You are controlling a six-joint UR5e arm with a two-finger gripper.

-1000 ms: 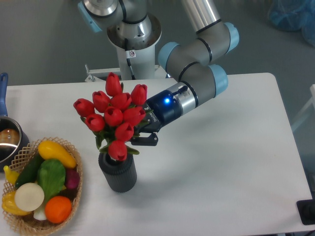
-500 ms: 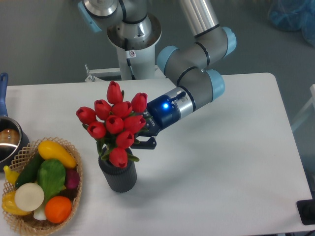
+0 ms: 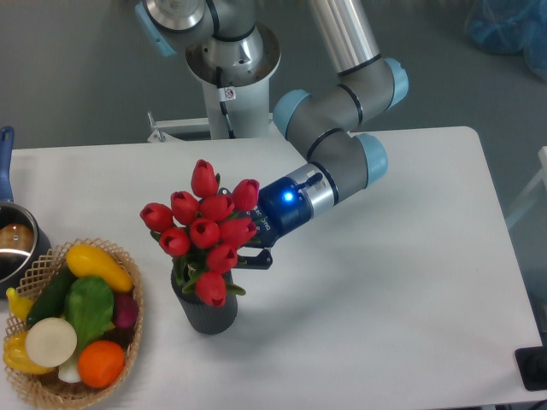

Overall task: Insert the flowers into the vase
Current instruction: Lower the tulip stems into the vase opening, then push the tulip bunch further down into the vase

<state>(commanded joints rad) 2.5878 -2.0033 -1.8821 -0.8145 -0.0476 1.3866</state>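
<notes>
Surface: white table [image 3: 393,282], grey floor behind it.
Flowers: red tulip bunch [image 3: 205,229] standing in the mouth of the vase, stems down inside, buds leaning slightly left (lowest bud hangs over the rim).
Vase: dark ribbed cylinder [image 3: 209,313], upright, just right of the wicker basket [image 3: 38,389].
Gripper: [image 3: 253,255] right beside the bunch above the vase; its dark fingers [image 3: 256,260] are half hidden by buds, so I cannot tell whether it grips.
Left edge: metal pot [image 3: 13,248] with blue handle.

Arm bent low, wrist angled down-left, tool [image 3: 249,254] fingers partly hidden.
</notes>
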